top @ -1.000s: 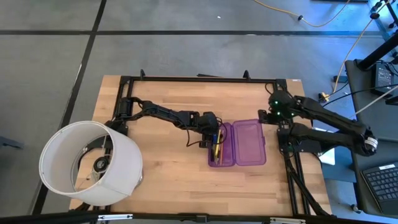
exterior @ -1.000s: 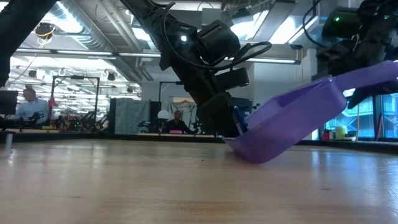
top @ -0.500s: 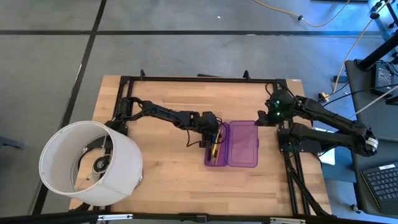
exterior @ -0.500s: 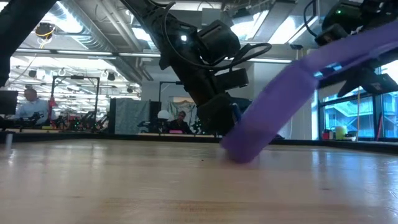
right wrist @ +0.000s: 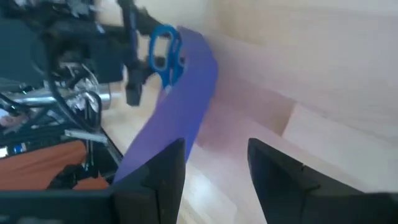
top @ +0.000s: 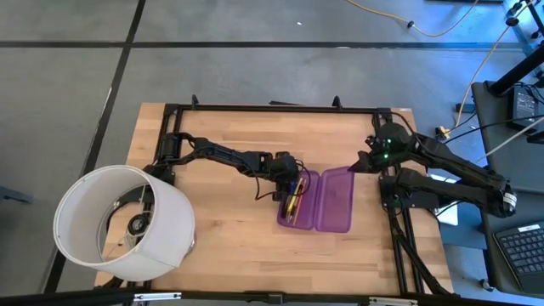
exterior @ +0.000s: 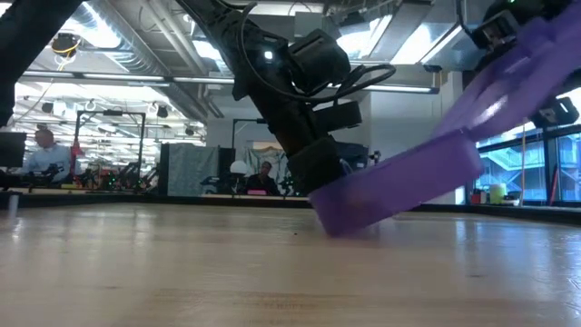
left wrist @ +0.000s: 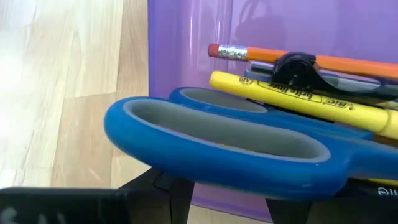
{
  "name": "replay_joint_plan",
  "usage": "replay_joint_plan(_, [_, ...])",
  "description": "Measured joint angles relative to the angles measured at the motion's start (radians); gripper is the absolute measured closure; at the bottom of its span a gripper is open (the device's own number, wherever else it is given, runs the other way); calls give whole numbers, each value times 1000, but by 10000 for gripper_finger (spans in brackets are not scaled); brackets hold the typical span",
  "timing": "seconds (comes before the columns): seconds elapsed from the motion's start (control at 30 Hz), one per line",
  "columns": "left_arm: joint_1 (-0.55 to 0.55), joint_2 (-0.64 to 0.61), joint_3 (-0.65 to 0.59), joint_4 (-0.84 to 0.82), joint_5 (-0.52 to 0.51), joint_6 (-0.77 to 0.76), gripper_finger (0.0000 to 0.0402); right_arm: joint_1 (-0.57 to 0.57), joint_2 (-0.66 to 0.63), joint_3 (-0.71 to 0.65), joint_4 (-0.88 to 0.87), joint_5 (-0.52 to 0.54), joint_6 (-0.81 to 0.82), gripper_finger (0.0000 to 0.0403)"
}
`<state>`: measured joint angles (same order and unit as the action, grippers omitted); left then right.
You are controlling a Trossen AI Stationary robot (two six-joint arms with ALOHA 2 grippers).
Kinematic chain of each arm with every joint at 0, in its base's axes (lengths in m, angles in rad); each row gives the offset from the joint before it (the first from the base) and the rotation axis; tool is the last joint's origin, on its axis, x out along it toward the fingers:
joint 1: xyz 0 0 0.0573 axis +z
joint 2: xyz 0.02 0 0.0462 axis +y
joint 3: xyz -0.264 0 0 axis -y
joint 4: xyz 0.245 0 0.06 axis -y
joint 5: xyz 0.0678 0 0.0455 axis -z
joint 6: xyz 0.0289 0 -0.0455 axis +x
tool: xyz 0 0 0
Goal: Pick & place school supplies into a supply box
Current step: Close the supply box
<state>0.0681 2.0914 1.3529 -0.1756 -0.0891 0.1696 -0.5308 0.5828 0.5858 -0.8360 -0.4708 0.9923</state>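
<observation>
two arms were at the supply box (top: 314,200) together, and the thing that changed for you over the last second was the lid (top: 337,197). a second earlier it was already tilted partly up off the table (top: 221,229) beside the tray; half a second later it had risen further; now it stood well up off the wood, swung over toward the filled half. your right gripper (top: 364,161) sat at the lid's far edge with the purple plastic between its two fingers (right wrist: 158,180), jaws set narrow around that edge, so the lift was its doing.

the box itself slid a little toward the left arm as the lid rose, and its near end rocked up in the low view (exterior: 390,186).

your left gripper (top: 291,180) had not moved: it hung at the end of the tray, and its wrist camera looked straight onto the blue scissors (left wrist: 217,146), a yellow highlighter (left wrist: 298,102) and an orange pencil (left wrist: 348,64) lying in the purple tray. whether its fingers gripped the scissors or merely stood partly open beside them, you could not tell.

by the look of it the supplies were in, and closing the lid was the step in hand.
</observation>
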Motion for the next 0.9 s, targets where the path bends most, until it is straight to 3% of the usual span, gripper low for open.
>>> replay_joint_plan(0.23, [0, 0, 20, -27, 0, -9, 245, 40, 17, 0, 87, 7, 30, 227])
replay_joint_plan(0.53, [0, 0, 40, -41, -2, -18, 245, 192, 113, 0, 174, 85, 73, 227])
replay_joint_plan(0.77, [0, 0, 40, -40, -2, -27, 245, 311, 230, -1, 228, 243, 80, 227])
replay_joint_plan(0.9, [0, 0, 40, -40, -1, -29, 245, 361, 323, -1, 362, 268, 76, 227])
